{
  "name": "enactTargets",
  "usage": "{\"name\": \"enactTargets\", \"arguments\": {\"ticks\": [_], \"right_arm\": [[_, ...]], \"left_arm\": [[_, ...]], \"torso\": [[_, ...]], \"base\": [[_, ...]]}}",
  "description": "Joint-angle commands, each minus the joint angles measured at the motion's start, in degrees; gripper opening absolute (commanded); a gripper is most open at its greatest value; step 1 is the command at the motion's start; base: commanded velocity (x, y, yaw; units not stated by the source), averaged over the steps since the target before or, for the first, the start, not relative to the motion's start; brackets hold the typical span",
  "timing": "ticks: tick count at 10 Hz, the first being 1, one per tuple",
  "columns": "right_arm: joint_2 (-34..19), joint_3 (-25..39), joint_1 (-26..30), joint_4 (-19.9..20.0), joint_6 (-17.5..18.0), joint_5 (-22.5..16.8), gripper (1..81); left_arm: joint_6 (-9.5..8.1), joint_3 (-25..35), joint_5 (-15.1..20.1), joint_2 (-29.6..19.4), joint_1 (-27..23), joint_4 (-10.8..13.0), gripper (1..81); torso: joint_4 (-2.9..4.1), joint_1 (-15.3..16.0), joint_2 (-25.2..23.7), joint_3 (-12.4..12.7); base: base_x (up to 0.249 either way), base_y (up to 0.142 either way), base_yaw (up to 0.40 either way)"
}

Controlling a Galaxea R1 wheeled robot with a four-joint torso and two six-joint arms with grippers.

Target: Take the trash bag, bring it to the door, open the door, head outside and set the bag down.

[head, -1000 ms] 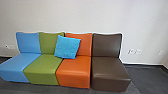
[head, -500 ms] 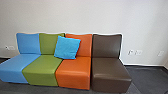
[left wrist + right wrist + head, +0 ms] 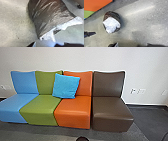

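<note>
Looking down, we see the dark trash bag (image 3: 110,13) on the grey floor (image 3: 140,23) near the orange seat (image 3: 73,113), its white liner (image 3: 111,23) showing, while our left gripper (image 3: 49,44) and right gripper (image 3: 132,44) each hold their tips apart.

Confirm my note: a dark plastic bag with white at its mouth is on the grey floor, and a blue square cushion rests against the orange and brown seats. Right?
Not quite: in the head view the blue square cushion rests against the green seat and orange seat. The dark plastic bag is on the grey floor.
</note>
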Motion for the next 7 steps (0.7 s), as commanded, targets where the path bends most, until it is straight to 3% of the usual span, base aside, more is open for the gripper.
{"name": "enactTargets", "arguments": {"ticks": [1,4,5,7], "right_arm": [[-3.3,1.2,5.3,1.7,0.0,-3.6,81.1],[-3.2,1.3,5.3,1.7,0.0,-3.5,81.1],[-3.1,1.2,5.3,1.7,0.0,-3.6,81.1],[-2.8,1.0,5.3,1.7,0.0,-3.6,81.1]], "left_arm": [[-0.22,-1.2,6.1,0.0,-11.1,-2.0,81.1],[-0.22,-3.6,9.6,4.1,-16.2,-2.7,81.1],[-0.22,-5.1,10.8,5.9,-18.1,-2.7,81.1],[-0.22,-7.7,13.9,9.6,-21.5,-2.6,81.1]], "torso": [[0.0,3.6,-5.6,-5.3],[0.0,7.4,-11.6,-11.0],[0.0,8.7,-13.6,-7.5],[0.0,10.8,-16.7,-10.0]], "base": [[0.0,0.0,0.0],[0.0,0.0,0.0],[0.0,0.0,0.0],[0.0,0.0,0.0]]}}
